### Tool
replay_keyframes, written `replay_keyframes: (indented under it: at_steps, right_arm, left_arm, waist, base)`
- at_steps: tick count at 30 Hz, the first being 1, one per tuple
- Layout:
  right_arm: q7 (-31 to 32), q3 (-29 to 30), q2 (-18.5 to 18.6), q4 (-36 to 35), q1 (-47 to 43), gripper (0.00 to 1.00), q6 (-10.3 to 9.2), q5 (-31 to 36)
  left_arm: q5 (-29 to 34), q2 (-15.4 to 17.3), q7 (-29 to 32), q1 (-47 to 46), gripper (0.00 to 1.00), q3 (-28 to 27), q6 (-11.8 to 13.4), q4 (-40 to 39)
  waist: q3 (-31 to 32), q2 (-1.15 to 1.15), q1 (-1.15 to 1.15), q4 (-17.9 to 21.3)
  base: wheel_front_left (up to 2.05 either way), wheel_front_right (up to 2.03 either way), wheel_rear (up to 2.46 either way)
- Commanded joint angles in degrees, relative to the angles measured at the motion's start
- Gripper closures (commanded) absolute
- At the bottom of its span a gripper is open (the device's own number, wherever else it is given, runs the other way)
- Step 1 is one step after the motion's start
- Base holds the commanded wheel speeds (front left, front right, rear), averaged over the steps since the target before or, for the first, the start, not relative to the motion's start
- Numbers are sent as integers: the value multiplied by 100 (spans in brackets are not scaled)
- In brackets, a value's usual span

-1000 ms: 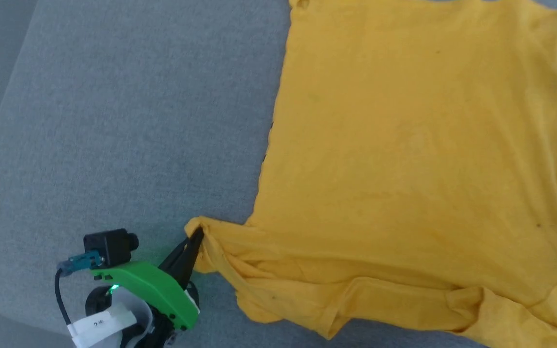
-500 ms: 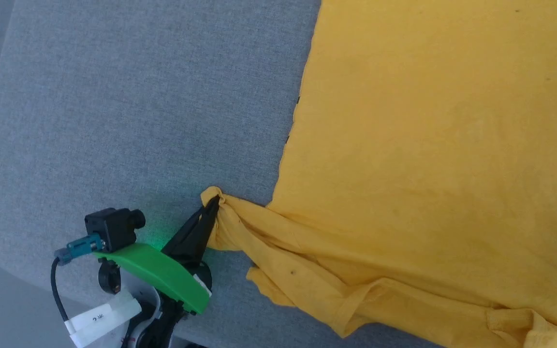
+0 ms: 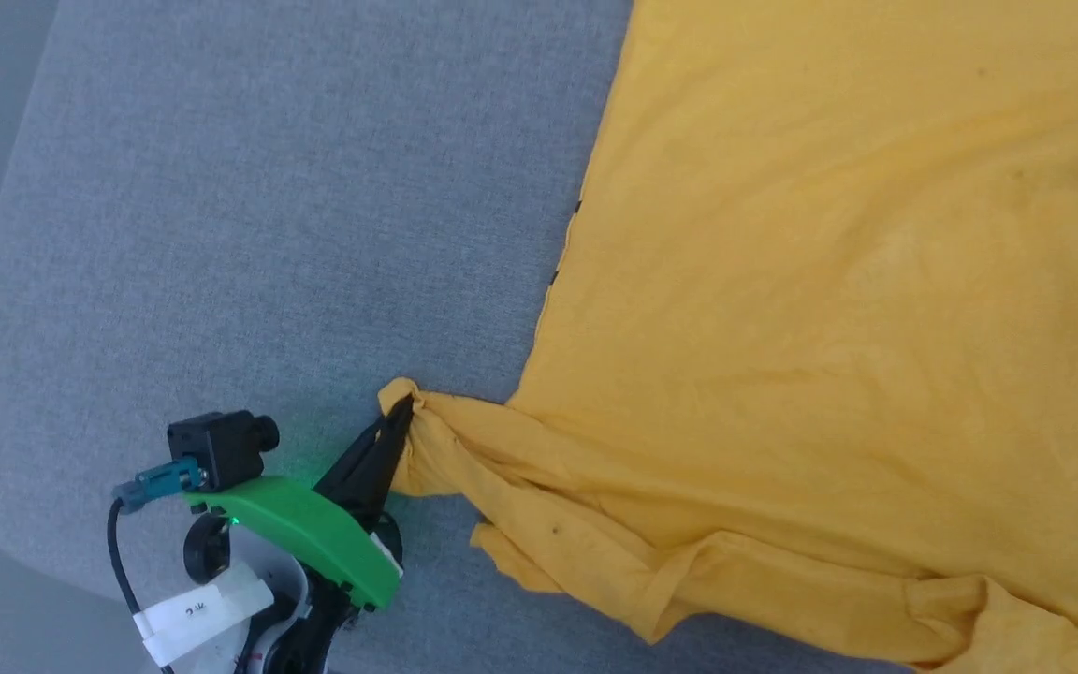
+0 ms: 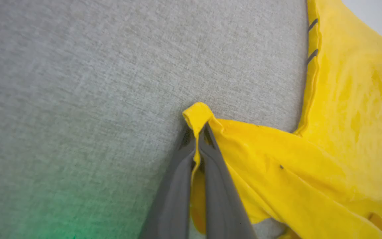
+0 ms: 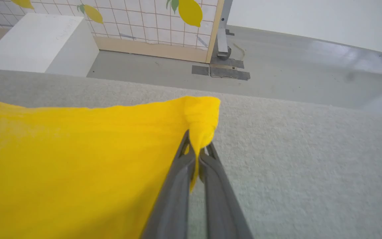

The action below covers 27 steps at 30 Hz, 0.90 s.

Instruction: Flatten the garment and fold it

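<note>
Lower left of the head view: left end effector pressed together on a bunched corner of the garment; the left wrist view shows the same pinch, a yellow tuft poking past the tips. Right end effector also pinching a yellow corner, centre of its wrist view. Garment lies plain side up on the grey bench, covering the right half of the frame, lower edge rumpled and folded over. Judgement: thin soft cotton, light, limp, creases easily, not slippery; best held at corners or hems and pulled taut to flatten
</note>
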<state>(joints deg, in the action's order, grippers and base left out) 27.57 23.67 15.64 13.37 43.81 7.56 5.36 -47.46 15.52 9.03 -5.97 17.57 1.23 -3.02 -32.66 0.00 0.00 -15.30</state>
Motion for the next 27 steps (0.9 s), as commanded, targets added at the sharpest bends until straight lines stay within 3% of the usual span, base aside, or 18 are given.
replay_keyframes:
  at_steps: [1, 4, 8, 16, 20, 23, 27]
  right_arm:
    - [-260, 96, -42, -146, -390, 100, -8, -115]
    - [-600, 305, -214, -527, -1116, 100, -8, -307]
    - [-578, 661, -573, -1166, -2086, 100, -8, -485]
    - [481, 1078, -1169, -2144, -3706, 100, -8, -714]
    - [1193, 1258, -1257, -2087, -4217, 100, -8, -918]
    - [1873, 1294, -1272, -1655, -4533, 100, -8, -1175]
    - [2051, 1238, -1274, -1328, -4621, 100, -8, -1438]
  left_arm:
    - [9, 123, 204, 254, 100, 18, 230, 386]
    - [-9, 214, 245, 399, 100, -29, 287, 338]
    - [-32, 316, 317, 610, 100, -72, 383, 217]
    - [-85, 450, 428, 965, 100, -144, 565, -47]
    - [-102, 482, 464, 1047, 100, -144, 597, -137]
    - [-106, 506, 486, 1073, 100, -137, 610, -184]
    - [-111, 527, 495, 1108, 100, -135, 623, -214]
  waist:
    - [482, 0, 0, 259]
    - [803, 0, 0, 423]
    - [1175, 0, 0, 642]
    - [1618, 0, 0, 966]
    - [1692, 0, 0, 1025]
    - [1722, 0, 0, 1054]
    - [1738, 0, 0, 1088]
  base:
    - [0, 0, 0]
    - [0, 0, 0]
    - [0, 0, 0]
    - [0, 0, 0]
    - [0, 0, 0]
    - [0, 0, 0]
    - [0, 0, 0]
